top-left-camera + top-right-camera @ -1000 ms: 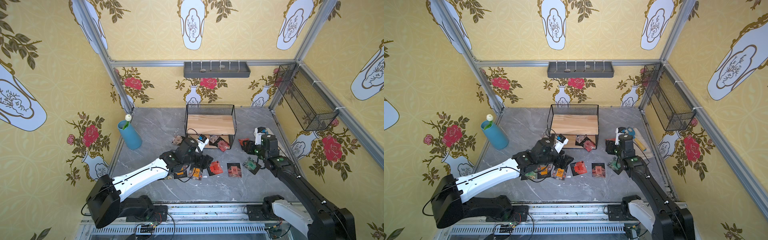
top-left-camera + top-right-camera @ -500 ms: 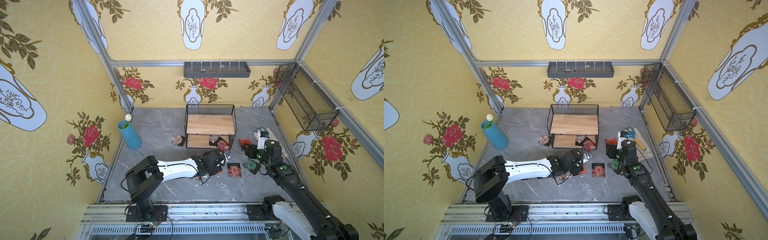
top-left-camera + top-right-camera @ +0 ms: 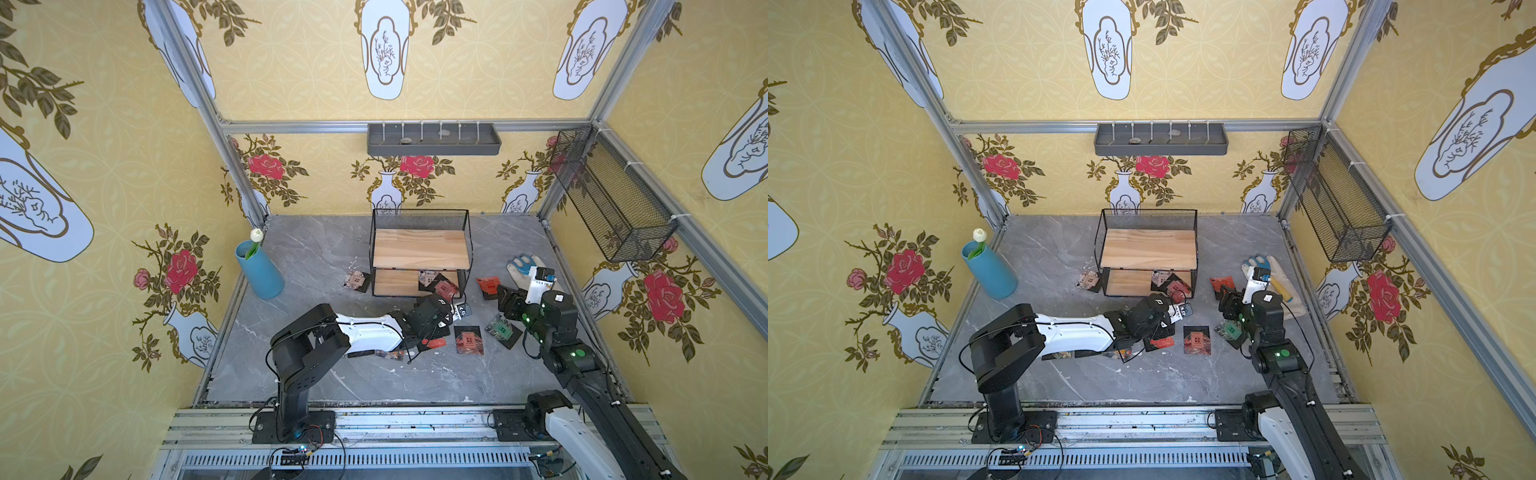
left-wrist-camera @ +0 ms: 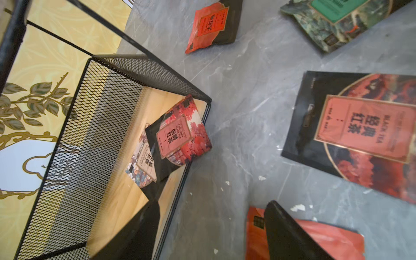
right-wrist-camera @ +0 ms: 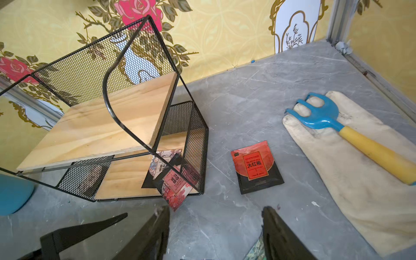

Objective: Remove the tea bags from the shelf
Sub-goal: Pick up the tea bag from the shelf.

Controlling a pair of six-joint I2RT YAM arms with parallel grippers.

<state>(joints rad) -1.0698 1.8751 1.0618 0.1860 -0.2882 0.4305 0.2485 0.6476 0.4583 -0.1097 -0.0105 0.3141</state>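
Left gripper [image 4: 211,216] hangs wide open and empty just off the shelf [image 4: 101,112] corner, and the right gripper [image 5: 215,216] is spread and empty too. Two tea bags [image 4: 180,132] overlap on the lower board, the red one poking over the edge, with more scattered on the table [image 4: 247,135].

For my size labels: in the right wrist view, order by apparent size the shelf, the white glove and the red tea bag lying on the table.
1. shelf
2. white glove, partly cut off
3. red tea bag
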